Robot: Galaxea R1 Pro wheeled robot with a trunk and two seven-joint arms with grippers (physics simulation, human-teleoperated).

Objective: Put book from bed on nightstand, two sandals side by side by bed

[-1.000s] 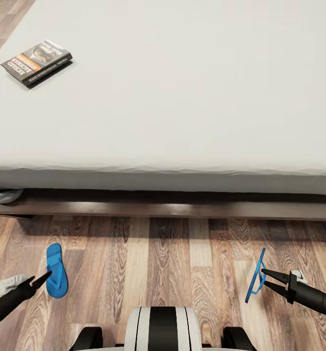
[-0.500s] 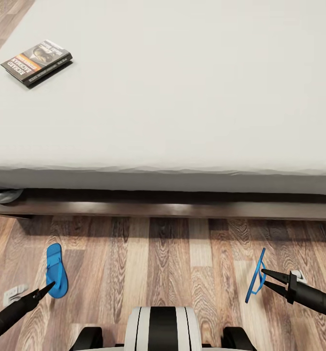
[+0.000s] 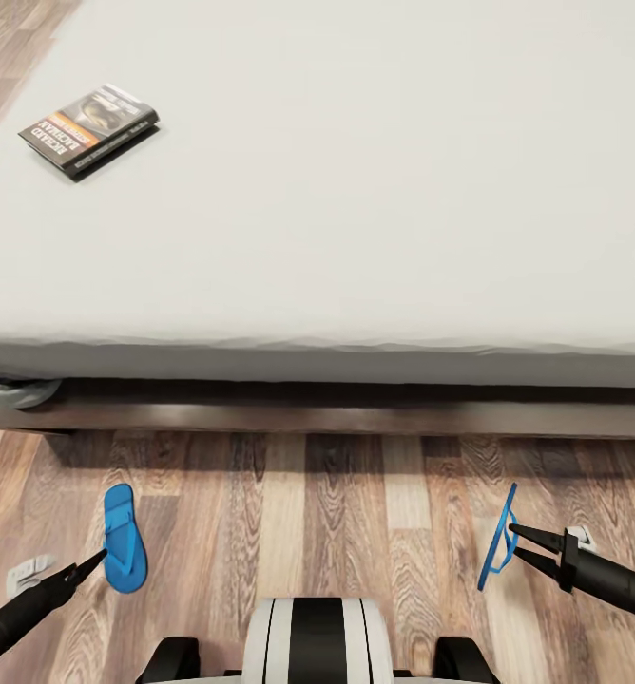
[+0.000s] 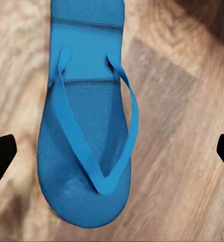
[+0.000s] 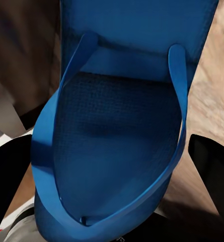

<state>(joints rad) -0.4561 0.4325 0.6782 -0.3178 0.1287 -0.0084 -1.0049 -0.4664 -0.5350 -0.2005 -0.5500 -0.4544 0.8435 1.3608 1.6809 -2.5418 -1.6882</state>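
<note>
The book [image 3: 89, 130] lies flat near the far left of the bed's white mattress [image 3: 375, 190]. One blue sandal [image 3: 125, 538] lies flat on the wood floor in front of the bed's dark frame [image 3: 355, 418]. My left gripper [image 3: 97, 558] sits over its near end. In the left wrist view the fingers stand wide open on either side of that sandal [image 4: 86, 141]. The other sandal [image 3: 496, 537] hangs on edge above the floor at the right. My right gripper [image 3: 517, 541] is shut on it, and it shows close up [image 5: 122, 131] in the right wrist view.
Wood plank floor [image 3: 317, 513] runs between the two sandals and the bed frame. My base [image 3: 316, 641] shows at the bottom middle. A grey bundle [image 3: 13, 389] sits under the mattress's left corner. Floor also shows beyond the bed's far left corner.
The left gripper has moved only a little and is still over the floor sandal. The whole picture has then shifted slightly right and down with the camera. The right arm holds still.
</note>
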